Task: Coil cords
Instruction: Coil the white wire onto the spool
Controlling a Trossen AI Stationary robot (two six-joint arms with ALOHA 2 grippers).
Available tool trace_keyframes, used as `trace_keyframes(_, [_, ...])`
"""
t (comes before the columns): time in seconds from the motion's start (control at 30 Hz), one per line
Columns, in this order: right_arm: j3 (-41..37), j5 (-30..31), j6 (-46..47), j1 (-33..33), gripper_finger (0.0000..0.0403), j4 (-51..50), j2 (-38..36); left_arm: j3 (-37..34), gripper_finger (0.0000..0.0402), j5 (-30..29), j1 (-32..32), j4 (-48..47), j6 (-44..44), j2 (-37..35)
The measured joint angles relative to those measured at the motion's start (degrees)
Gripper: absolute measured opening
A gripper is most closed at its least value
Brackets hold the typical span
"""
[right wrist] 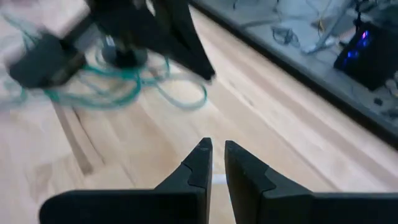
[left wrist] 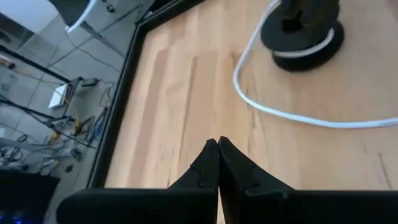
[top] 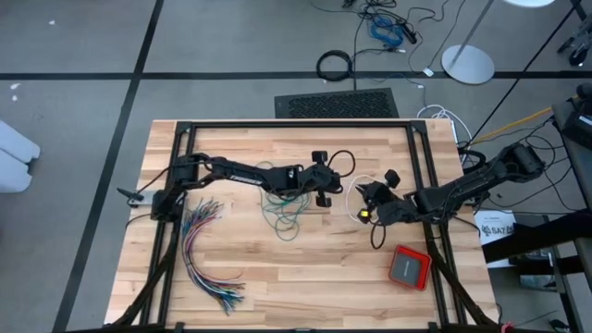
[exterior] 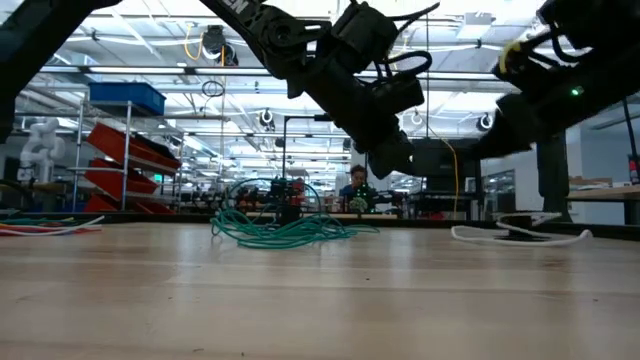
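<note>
Teal cord: loose tangle mid-table, uncoiled | Left gripper: just beside tangle, raised, fingers fully together, holding nothing | Right gripper: farther off past white cord end, narrow gap, nothing held | Risk: arms converging near tangle may snag loops or collide.
</note>
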Motion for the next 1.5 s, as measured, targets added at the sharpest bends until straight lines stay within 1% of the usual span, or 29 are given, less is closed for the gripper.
trace_keyframes(0.13, [0.0,-0.5,5.3,2.6,0.0032,-8.5,-2.1,0.0,0.0,3.9,0.0,0.9,0.0,0.4])
trace_keyframes(0.3, [0.0,-4.4,6.6,5.9,0.0032,-15.3,-4.5,0.0,0.0002,14.8,0.3,2.9,0.7,0.4])
trace_keyframes(0.37, [0.0,-6.1,7.6,7.0,0.0032,-17.5,-5.1,0.0,0.0011,18.7,0.4,4.8,1.5,1.2])
trace_keyframes(0.4, [0.0,-6.9,8.1,7.4,0.0033,-17.8,-5.2,0.2,0.002,19.5,0.5,5.8,2.1,1.7])
trace_keyframes(0.5, [0.0,-9.6,9.6,8.6,0.0046,-18.3,-5.3,0.1,0.0057,20.6,0.5,7.4,3.9,4.6])
trace_keyframes(0.63, [0.0,-10.9,14.3,9.9,0.0083,-19.9,-5.3,0.5,0.011,20.7,0.3,9.2,5.8,7.8])
trace_keyframes(0.7, [0.0,-11.8,17.4,10.5,0.0101,-21.2,-5.3,1.2,0.0128,20.6,0.2,9.4,7.0,8.2])
trace_keyframes(0.77, [0.0,-12.1,20.8,11.3,0.0114,-22.9,-5.3,2.4,0.0137,20.6,0.2,9.6,8.5,8.2])
trace_keyframes(0.83, [0.0,-12.1,23.3,12.3,0.0121,-23.9,-5.3,4.4,0.014,20.8,0.2,9.0,10.6,8.2])
trace_keyframes(0.9, [0.0,-12.1,24.6,13.2,0.0124,-23.9,-5.3,6.9,0.0141,22.3,0.2,6.9,12.4,8.2])
trace_keyframes(1.03, [0.0,-12.1,26.6,14.7,0.0125,-24.1,-5.3,13.7,0.0142,28.0,0.7,-1.9,14.4,8.2])
trace_keyframes(1.13, [0.0,-12.1,28.3,15.6,0.0125,-24.4,-5.3,18.2,0.0142,28.7,1.5,-6.8,14.6,8.7])
trace_keyframes(1.27, [0.0,-11.8,31.3,16.1,0.0125,-24.9,-5.3,19.6,0.0142,29.1,2.6,-6.3,17.3,8.7])
trace_keyframes(1.33, [0.0,-11.8,32.4,16.1,0.0125,-25.3,-5.3,19.5,0.0142,30.7,3.0,-6.5,19.4,8.8])
trace_keyframes(1.5, [0.0,-11.8,31.7,16.1,0.0125,-24.9,-4.7,19.5,0.0142,31.8,3.1,-6.6,23.9,11.5])
